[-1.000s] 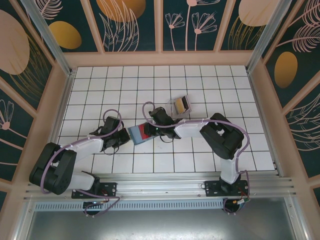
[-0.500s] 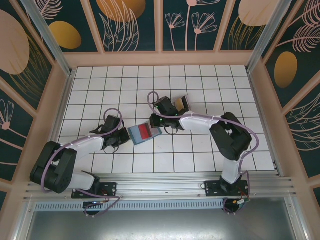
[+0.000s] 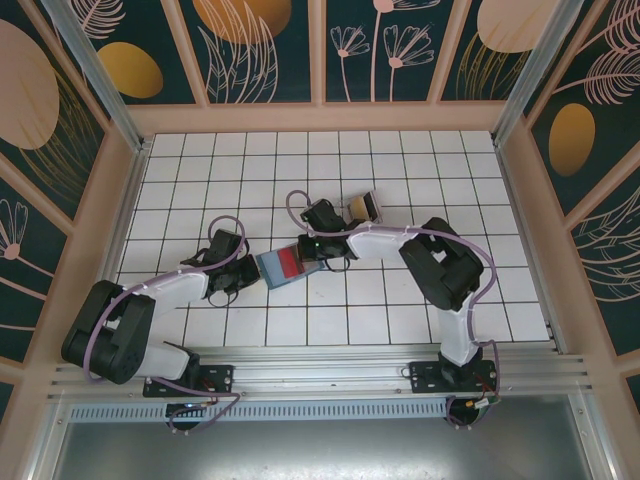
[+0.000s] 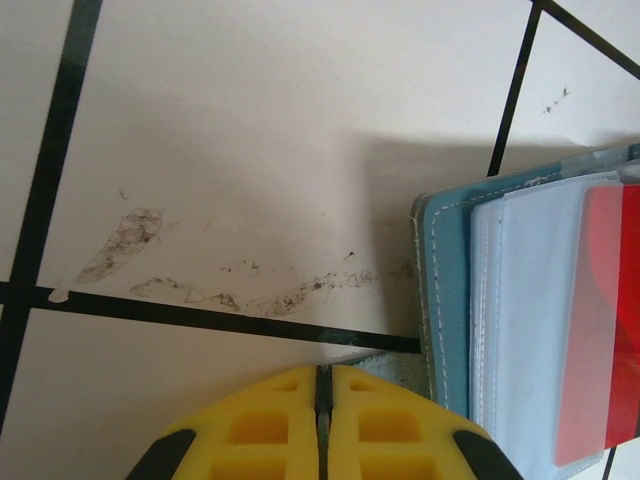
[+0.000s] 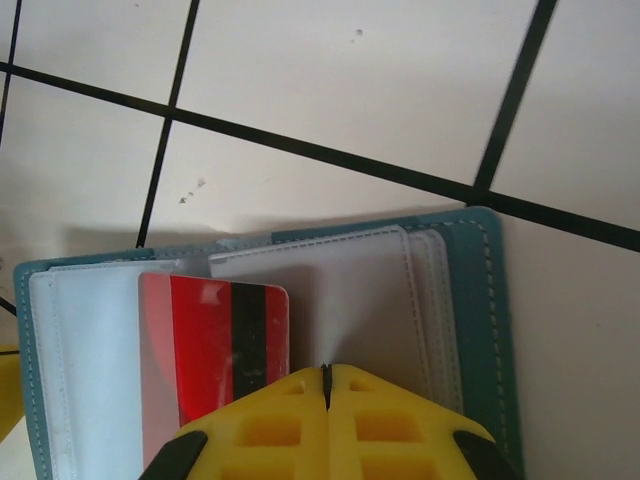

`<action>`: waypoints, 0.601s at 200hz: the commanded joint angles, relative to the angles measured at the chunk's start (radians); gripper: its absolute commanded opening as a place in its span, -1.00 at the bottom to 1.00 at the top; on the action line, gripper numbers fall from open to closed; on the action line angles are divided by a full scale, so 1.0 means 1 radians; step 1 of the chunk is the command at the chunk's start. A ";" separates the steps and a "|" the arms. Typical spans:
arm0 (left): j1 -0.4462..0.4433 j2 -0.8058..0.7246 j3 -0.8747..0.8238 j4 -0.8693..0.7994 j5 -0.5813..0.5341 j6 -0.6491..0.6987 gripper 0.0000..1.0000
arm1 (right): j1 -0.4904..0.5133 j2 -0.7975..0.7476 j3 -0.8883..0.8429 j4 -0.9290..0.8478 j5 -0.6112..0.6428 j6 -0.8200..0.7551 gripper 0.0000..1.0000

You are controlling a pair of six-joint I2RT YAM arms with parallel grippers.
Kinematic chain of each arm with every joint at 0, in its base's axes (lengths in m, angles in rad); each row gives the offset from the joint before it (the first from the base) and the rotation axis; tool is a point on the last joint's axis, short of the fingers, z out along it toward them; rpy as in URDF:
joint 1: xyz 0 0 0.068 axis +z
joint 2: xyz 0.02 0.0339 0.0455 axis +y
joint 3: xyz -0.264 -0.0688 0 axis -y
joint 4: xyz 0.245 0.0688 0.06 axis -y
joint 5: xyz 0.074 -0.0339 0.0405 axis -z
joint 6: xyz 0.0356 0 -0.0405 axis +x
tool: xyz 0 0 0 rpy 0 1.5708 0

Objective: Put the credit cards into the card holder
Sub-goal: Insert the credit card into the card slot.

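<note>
My right claw (image 5: 327,372), clenched and empty, is poised over the open card holder (image 5: 470,300) lying mid-way along the desk (image 3: 200,160) toward its near edge, my left claw (image 4: 322,372) clenched just beside it; the red card (image 5: 215,340) on it looks light, stiff and slick, so I'd pinch its exposed edge.

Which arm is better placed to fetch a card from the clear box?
Right, probably: the right hand is over the card holder, near the clear box; the left hand is beyond the holder.
</note>
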 commanded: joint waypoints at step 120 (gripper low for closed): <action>-0.005 0.026 0.017 0.007 0.022 0.015 -0.94 | 0.104 0.071 0.105 -0.048 -0.048 -0.055 -0.91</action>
